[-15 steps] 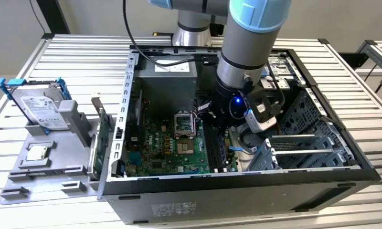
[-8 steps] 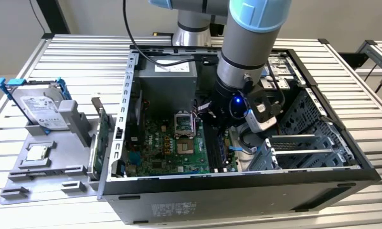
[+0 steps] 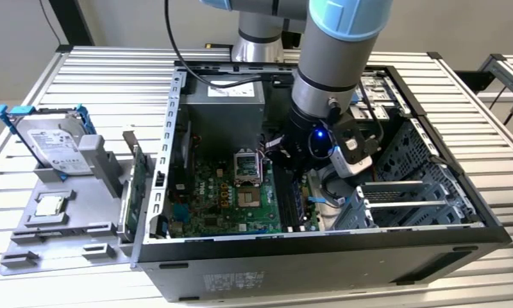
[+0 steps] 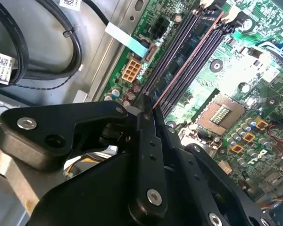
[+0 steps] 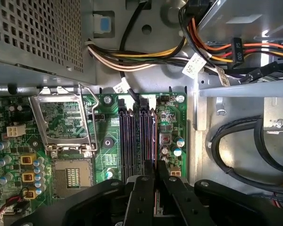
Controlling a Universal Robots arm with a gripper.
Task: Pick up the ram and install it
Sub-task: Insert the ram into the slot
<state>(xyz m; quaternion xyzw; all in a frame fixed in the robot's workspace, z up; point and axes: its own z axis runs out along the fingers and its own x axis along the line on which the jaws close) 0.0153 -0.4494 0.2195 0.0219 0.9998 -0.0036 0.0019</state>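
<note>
Black gripper (image 4: pixel 148 115) clamped on the ram (image 4: pixel 188 61), thin strip edge-on over the motherboard slots (image 5: pixel 137 136).

Even overhead light brightens the slatted surface (image 3: pixel 85 70); the computer case (image 3: pixel 325 256) interior sits shadowed, wrist views slightly soft.

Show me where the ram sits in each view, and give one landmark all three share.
Exterior view: the ram appears to be the dark strip on the motherboard, below the wrist.
Second wrist view: the ram is a thin edge-on strip running out from the gripper.
First wrist view: the ram runs beside the black slots, pinched in the gripper.
Shared landmark: the CPU socket.
</note>
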